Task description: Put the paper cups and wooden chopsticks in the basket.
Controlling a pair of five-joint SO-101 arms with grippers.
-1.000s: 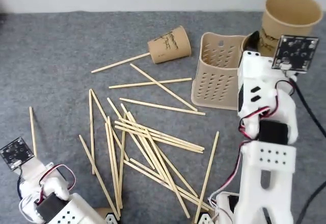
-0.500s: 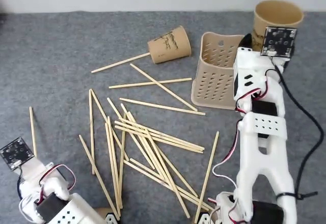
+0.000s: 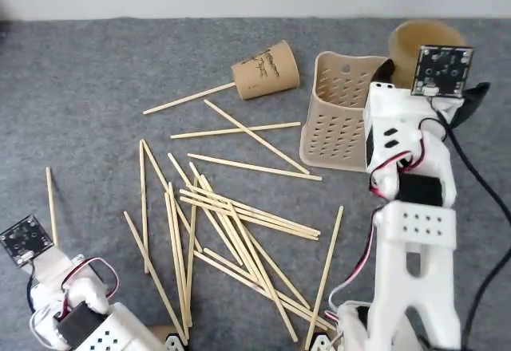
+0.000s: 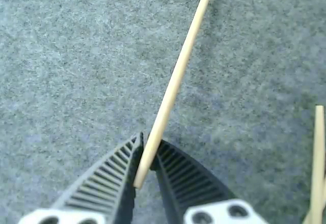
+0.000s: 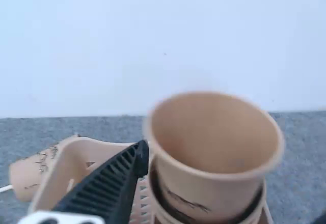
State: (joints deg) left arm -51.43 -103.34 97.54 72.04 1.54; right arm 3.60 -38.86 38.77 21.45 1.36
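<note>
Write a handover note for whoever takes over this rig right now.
Left tool: shut on the end of a lone chopstick lying on the carpet.
Right tool: open around a paper cup, upright over the basket rim.
Second cup lies on its side near the basket.
Done: nothing visibly in the basket.
Left: drop the upright cup, then the second cup and the scattered chopsticks.

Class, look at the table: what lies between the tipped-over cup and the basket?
Nothing does. In the high view, the narrow strip of grey mat between the tipped cup and the basket is bare.
</note>
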